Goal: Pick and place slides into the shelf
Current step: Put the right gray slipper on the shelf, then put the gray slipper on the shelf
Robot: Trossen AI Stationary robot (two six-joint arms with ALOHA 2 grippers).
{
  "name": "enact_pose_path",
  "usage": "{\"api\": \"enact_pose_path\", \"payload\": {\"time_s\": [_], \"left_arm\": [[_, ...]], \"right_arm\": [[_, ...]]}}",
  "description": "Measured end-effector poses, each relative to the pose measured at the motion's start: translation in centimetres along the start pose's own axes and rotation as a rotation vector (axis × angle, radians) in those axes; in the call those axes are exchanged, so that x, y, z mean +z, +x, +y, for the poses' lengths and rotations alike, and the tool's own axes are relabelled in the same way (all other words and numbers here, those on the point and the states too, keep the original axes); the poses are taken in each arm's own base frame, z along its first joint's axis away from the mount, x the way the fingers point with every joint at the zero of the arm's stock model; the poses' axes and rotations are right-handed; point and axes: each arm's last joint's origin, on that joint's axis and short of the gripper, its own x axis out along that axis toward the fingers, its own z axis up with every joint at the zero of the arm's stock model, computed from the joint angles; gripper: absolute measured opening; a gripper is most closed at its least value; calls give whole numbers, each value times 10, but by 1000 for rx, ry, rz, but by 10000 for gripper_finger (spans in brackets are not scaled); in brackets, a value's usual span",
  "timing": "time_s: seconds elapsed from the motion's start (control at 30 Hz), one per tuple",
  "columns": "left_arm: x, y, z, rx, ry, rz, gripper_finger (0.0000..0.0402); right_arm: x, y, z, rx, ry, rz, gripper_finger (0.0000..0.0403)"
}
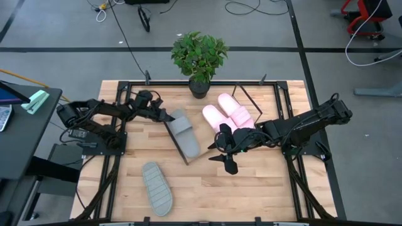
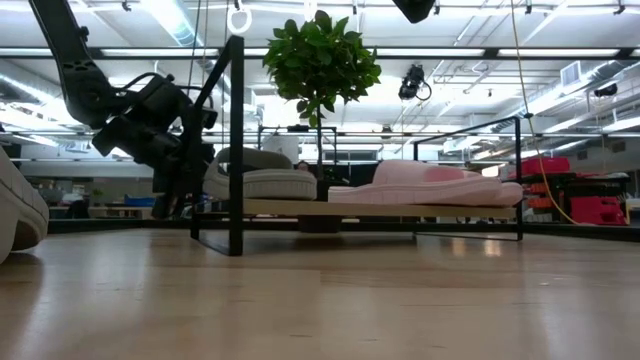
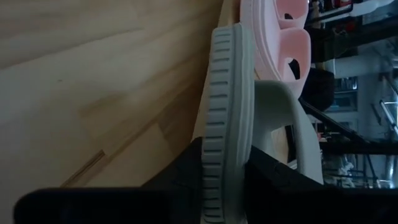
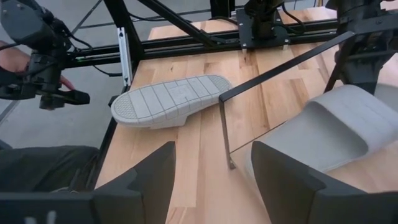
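One grey slide [image 1: 183,133] lies on the slanted shelf [image 1: 202,139], sole down, beside the pink pair [image 1: 227,113], which also rests on the board. My left gripper [image 1: 164,117] is at that grey slide's far-left end and is shut on it; the low view shows it [image 2: 170,150] left of the shelf. A second grey slide [image 1: 157,187] lies sole up on the tabletop near the front. My right gripper [image 1: 226,152] hangs open above the table in front of the pink pair, nothing between its fingers [image 4: 155,180]. My left gripper pinches the grey slide's sole [image 3: 225,180] between its two fingers, at the end nearest the strap [image 3: 280,106]. One finger [image 3: 186,171] is on the underside, the other [image 3: 273,177] on the footbed side. It comes from the table's left, slanting slightly down. The slide lies along the shelf board.
A potted plant [image 1: 200,56] stands at the table's far edge behind the shelf. The shelf's black wire frame [image 4: 224,130] rises between my right gripper and the tabletop slide [image 4: 171,99]. Bare tabletop lies at the near right.
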Motion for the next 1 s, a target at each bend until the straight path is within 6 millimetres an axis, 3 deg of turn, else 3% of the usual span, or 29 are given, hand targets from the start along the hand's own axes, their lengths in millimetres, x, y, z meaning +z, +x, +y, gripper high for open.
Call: {"api": "enact_pose_path", "payload": {"time_s": [0.27, 0.7, 1.0], "left_arm": [[0, 1, 0, 23, -2, -16, 119], [-1, 0, 3, 55, 15, -23, 227], [4, -4, 7, 67, 10, -53, 265]], "right_arm": [[0, 0, 0, -1, 1, 1, 217], [-2, 0, 0, -5, 6, 18, 221], [-2, 0, -1, -7, 25, 23, 222]]}}
